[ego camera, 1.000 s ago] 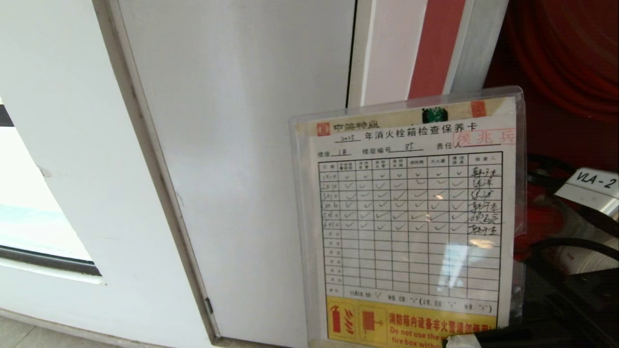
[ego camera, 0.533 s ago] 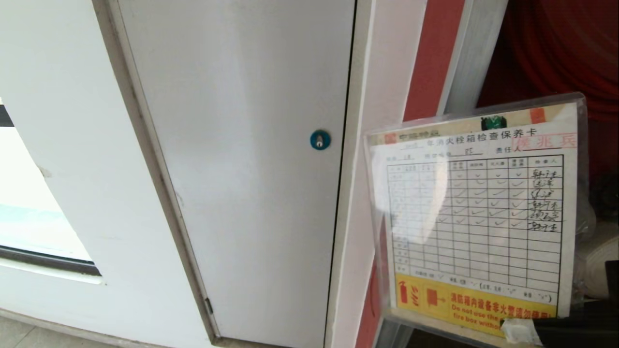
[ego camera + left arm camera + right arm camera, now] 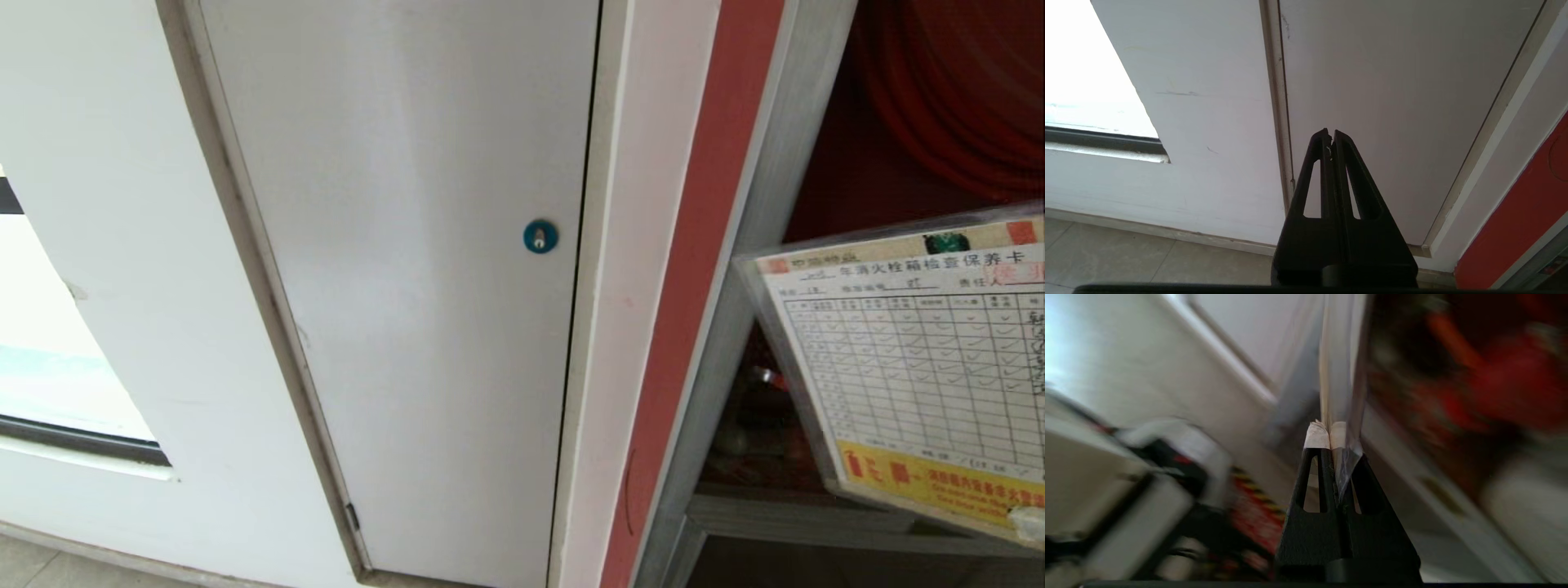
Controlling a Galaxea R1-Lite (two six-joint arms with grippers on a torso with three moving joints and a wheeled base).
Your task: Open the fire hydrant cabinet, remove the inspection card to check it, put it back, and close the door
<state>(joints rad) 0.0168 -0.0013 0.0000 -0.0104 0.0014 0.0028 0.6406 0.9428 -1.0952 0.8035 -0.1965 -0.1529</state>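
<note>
The right hand (image 3: 1329, 435) pinches the inspection card (image 3: 1337, 375) edge-on beside the blurred red cabinet interior (image 3: 1474, 375).

The inspection card (image 3: 922, 359) runs off the right edge of the head view, its last column and lower right corner cut away, and its small print is unreadable. Behind it the cabinet (image 3: 865, 163) interior is mostly hidden. The right wrist view is blurred in the background.

One inspection card (image 3: 922, 359), one fire hydrant cabinet (image 3: 739, 269), one white panel (image 3: 408, 278), one blue lock (image 3: 540, 236)
</note>
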